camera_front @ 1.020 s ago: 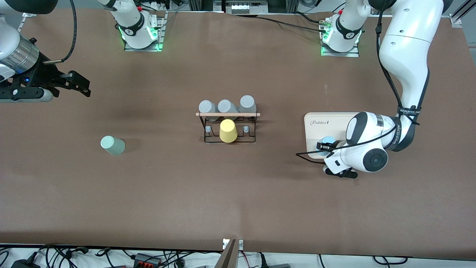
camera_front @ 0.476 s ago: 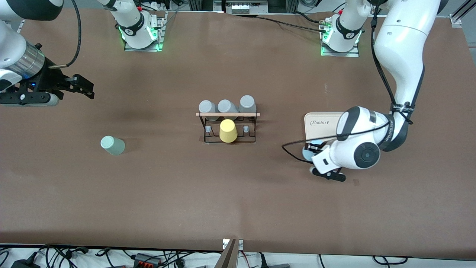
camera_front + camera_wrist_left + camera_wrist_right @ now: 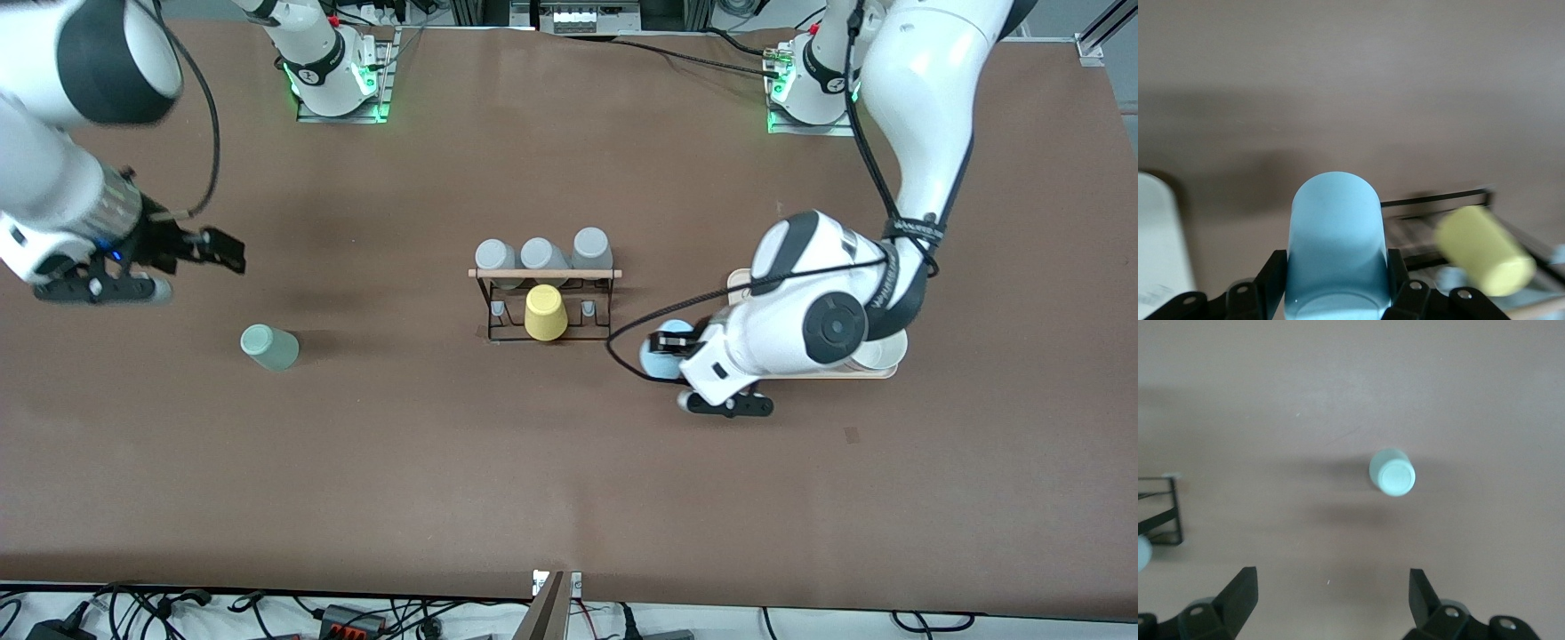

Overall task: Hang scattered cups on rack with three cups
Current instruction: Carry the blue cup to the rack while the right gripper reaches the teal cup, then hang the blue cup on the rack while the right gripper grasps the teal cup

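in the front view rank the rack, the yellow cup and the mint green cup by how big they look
1. The rack, clearly the largest.
2 and 3. The yellow cup and the mint-green cup look about alike; one hangs on the rack, one stands on the table, so I won't rank them.

A yellow tumbler [image 3: 545, 313] hangs upside down on the wire rack. A cream tray [image 3: 742, 283] lies beside it, toward the left arm's end.

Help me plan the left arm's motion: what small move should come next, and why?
Probably carry the light blue cup on toward the rack. The left gripper is shut on it over bare table beside the cream tray, and a peg beside the yellow cup looks free.
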You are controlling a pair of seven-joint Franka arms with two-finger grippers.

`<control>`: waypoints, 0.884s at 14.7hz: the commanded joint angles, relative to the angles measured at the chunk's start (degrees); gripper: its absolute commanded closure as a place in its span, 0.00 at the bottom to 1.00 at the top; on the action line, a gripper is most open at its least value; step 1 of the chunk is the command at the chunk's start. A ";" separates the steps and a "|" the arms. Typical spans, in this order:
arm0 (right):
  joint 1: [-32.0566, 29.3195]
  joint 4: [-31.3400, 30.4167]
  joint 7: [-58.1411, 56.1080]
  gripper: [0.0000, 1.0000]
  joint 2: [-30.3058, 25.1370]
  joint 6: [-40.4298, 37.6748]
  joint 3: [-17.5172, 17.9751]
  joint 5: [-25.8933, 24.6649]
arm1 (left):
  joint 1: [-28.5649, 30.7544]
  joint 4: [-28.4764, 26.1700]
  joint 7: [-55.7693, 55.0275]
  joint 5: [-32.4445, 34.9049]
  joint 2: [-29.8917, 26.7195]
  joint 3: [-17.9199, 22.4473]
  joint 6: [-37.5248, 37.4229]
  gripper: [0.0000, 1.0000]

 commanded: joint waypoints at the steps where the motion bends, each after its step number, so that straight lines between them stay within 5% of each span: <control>1: -2.18 0.08 -0.92 0.00 5.67 4.86 0.04 -0.70 | -2.06 1.86 -9.50 -2.52 0.08 0.16 -0.83 0.99; 6: -3.06 -2.54 -0.92 0.00 13.07 14.87 -0.05 -4.82 | -5.05 2.04 -15.95 -3.57 0.17 0.08 -0.83 0.99; 13: -4.91 -12.92 -2.94 0.00 14.92 30.26 -0.05 -6.50 | -7.60 0.99 -16.57 -3.95 0.96 0.78 -2.59 0.97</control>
